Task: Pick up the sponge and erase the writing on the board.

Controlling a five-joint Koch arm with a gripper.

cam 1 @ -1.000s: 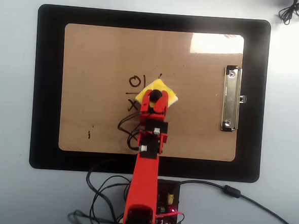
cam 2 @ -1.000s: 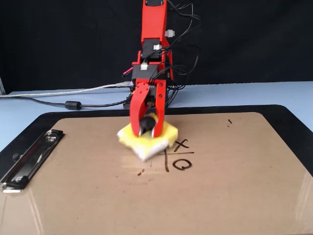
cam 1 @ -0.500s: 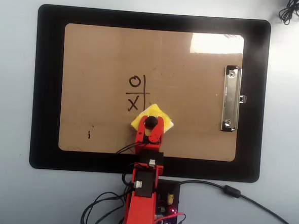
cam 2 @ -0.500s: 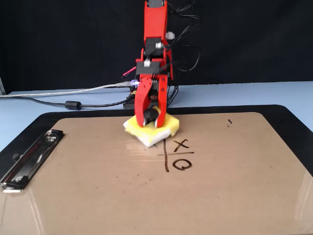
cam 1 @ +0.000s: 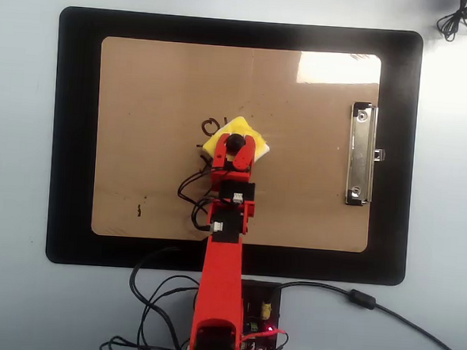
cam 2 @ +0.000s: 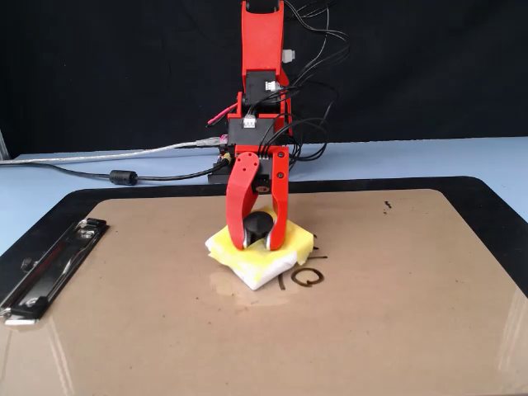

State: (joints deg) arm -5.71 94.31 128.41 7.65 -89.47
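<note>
The yellow sponge (cam 1: pixel 224 139) (cam 2: pixel 257 257) lies flat on the brown board (cam 1: pixel 312 188) (cam 2: pixel 396 330), near its middle. My red gripper (cam 1: pixel 235 146) (cam 2: pixel 259 233) is shut on the sponge's black knob, pressing it down. The sponge covers most of the writing. Only one O (cam 1: pixel 211 127) (cam 2: pixel 305 277) and a few short stroke ends show beside it.
The board rests on a black mat (cam 1: pixel 69 133) (cam 2: pixel 495 198). Its silver clip (cam 1: pixel 361 154) (cam 2: pixel 49 266) sits at the right in the overhead view. A stray dark speck (cam 1: pixel 139 210) marks the board. Cables (cam 1: pixel 155 297) and the arm base (cam 1: pixel 261 311) lie behind the mat.
The gripper pulled the sponge back toward the arm base, then pushed it forward again over the grid. The X and the grid lines, visible half a second ago, are now under the sponge.
</note>
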